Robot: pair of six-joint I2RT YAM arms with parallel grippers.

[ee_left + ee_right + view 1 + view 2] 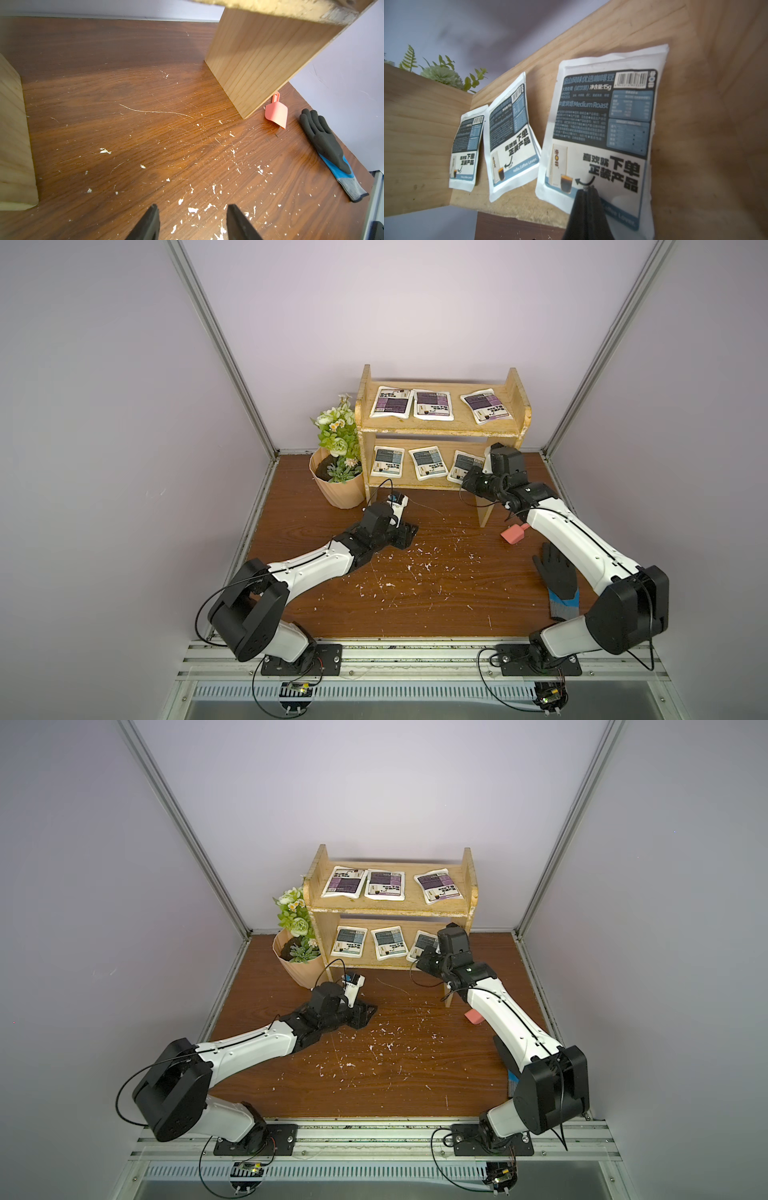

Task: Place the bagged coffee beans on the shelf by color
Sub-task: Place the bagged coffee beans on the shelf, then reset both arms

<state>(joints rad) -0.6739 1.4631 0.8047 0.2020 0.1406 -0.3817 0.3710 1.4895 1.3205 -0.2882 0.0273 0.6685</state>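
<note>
A scratched brown table [415, 605], flecked with white chips, carries everything. At its far edge stands the shelf [517, 393], a pale wooden two-tier rack. Just beside it sits a ribbed peach flowerpot [340, 489] of artificial flowers, and a dark glove [557, 576] with a blue cuff lies near the right arm.

Three purple pouches [433, 405] lie flat in a row on the upper board, and three grey-blue pouches [428, 462] lie on the lower one. In the right wrist view the end pouch [602, 124] reads "Medium Roast" and "15g" beside a barcode, with bold "下单 正装产品" below. The middle pouch [512, 135] shows "Hello, Coffee Lover."

The right gripper [588, 189] has its jaws pressed together — its tip sits over the end pouch's lower print, and whether it touches or grips the pouch cannot be told. The left gripper [193, 207] hangs low over the table in front of the shelf, jaws about half apart and empty. A small pink scoop [513, 534] lies on the table near the shelf's leg.
</note>
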